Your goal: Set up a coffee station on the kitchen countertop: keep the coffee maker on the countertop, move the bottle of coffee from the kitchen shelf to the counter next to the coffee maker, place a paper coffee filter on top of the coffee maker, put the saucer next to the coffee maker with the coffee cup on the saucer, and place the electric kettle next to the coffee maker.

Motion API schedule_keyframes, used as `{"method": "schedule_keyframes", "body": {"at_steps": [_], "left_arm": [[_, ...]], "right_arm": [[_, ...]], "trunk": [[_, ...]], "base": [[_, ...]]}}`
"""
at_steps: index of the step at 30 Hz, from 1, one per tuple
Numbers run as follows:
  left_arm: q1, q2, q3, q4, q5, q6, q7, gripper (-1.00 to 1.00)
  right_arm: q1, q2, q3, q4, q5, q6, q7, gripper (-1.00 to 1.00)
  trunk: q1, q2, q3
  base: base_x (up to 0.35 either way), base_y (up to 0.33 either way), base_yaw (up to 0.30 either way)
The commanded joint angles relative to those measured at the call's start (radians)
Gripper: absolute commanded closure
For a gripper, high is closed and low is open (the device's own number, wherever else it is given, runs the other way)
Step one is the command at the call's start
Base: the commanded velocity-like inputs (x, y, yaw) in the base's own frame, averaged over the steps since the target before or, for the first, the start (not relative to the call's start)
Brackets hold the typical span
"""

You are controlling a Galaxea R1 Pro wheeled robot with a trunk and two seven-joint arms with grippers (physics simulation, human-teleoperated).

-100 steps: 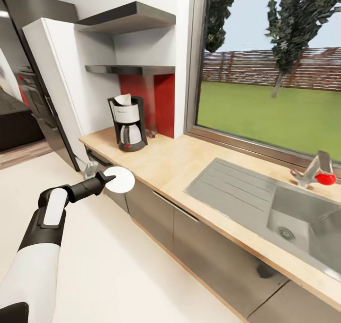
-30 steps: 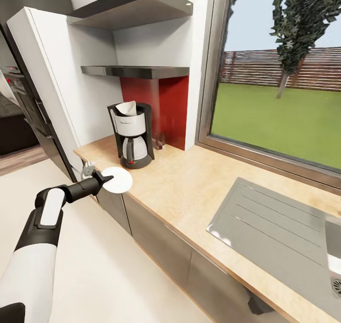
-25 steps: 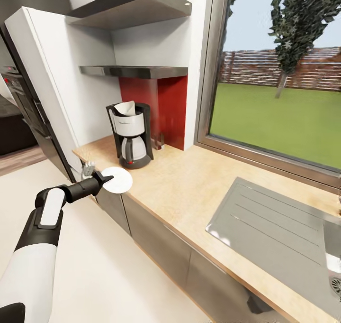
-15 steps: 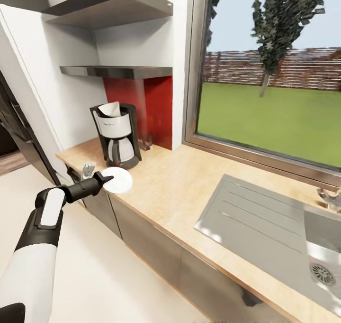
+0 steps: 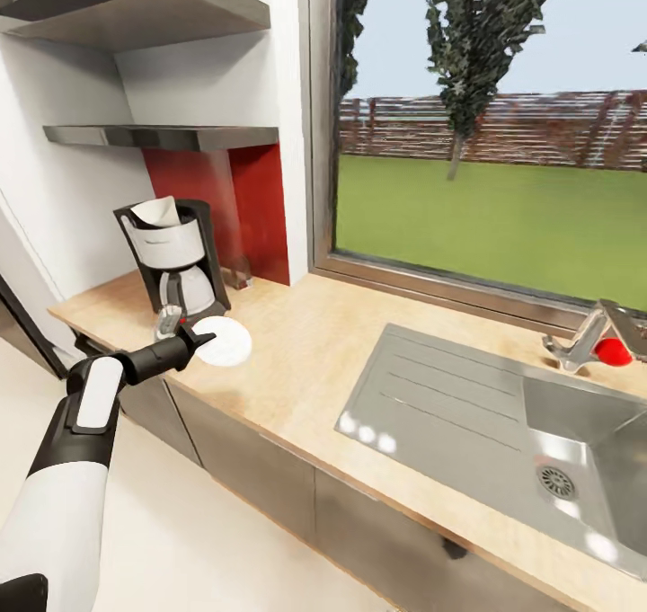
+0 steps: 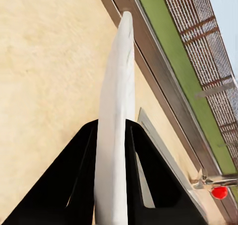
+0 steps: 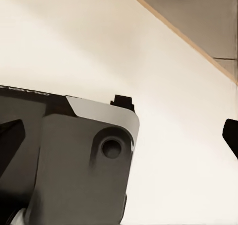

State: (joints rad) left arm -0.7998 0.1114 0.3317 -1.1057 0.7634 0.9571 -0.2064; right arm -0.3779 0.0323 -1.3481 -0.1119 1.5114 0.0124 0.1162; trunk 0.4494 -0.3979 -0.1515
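One saucer (image 5: 223, 341) sits clamped in my left tool (image 5: 191, 341) — over the tabletop (image 5: 305, 342), near the coffee maker (image 5: 171, 257); my right tool's state I cannot tell.

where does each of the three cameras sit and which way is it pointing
Head view: high on the robot, looking forward and down along the countertop at the coffee maker, sink and window; the left arm reaches in, its left gripper holding the saucer.
Left wrist view: by the left gripper, looking along its fingers over the countertop; the saucer shows edge-on.
Right wrist view: low on the right arm, facing the pale floor and the cabinet fronts; part of the robot's grey body shows.
Shared: head and left wrist views both show the saucer, countertop and red tap knob.
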Motion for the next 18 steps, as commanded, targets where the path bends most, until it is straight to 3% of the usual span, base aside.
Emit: {"method": "schedule_keyframes", "body": {"at_steps": [1, 5, 15, 18], "left_arm": [[-0.001, 0.000, 0.002, 0.000, -0.009, 0.005, -0.008, 1.00], [-0.001, -0.001, 0.002, 0.000, -0.009, 0.005, -0.008, 1.00], [-0.001, -0.001, 0.003, 0.000, -0.009, 0.005, -0.008, 1.00], [0.000, 0.000, 0.038, -0.003, -0.009, 0.005, -0.008, 1.00]], "right_arm": [[-0.001, 0.001, -0.008, -0.005, 0.007, 0.001, -0.002, -1.00], [-0.001, 0.002, -0.008, -0.005, 0.007, 0.001, -0.034, -1.00], [-0.001, 0.001, -0.008, -0.005, 0.007, 0.001, -0.041, -1.00], [-0.001, 0.001, -0.008, -0.005, 0.007, 0.000, -0.041, -1.00]], "trunk": [[0.001, -0.002, -0.002], [0.001, -0.002, -0.002], [0.001, -0.002, -0.002], [0.001, -0.002, -0.002]], "base": [[0.000, 0.000, -0.271], [0.000, 0.000, -0.271], [0.000, 0.000, -0.271], [0.000, 0.000, -0.271]]}}
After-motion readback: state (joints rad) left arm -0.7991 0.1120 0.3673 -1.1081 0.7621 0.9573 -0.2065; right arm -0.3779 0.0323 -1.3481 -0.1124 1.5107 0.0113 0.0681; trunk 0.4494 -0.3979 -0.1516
